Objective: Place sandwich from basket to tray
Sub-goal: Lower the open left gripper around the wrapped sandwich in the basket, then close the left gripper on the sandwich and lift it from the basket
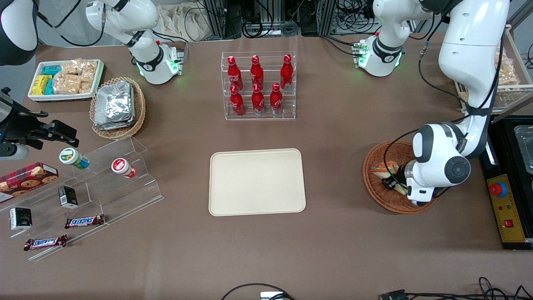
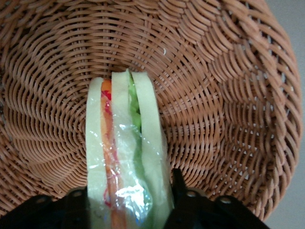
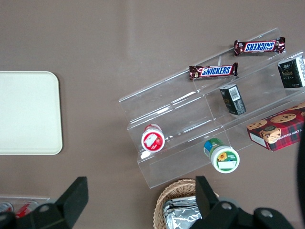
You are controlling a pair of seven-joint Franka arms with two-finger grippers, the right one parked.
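Fingers (image 2: 177, 191) of the gripper (image 2: 128, 200) straddle the sandwich (image 2: 126, 157) in the basket (image 2: 228, 95), apparently clamped. Risk: slippery wrap slipping during lift toward the tray (image 1: 257, 182).

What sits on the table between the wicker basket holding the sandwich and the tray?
Nothing: the front view shows bare brown tabletop between the basket and the tray. The gripper is down in the basket with its fingers either side of the sandwich.

Tray (image 3: 26, 112) beside clear stepped rack (image 3: 209, 109) holding Snickers bars (image 3: 213, 71).
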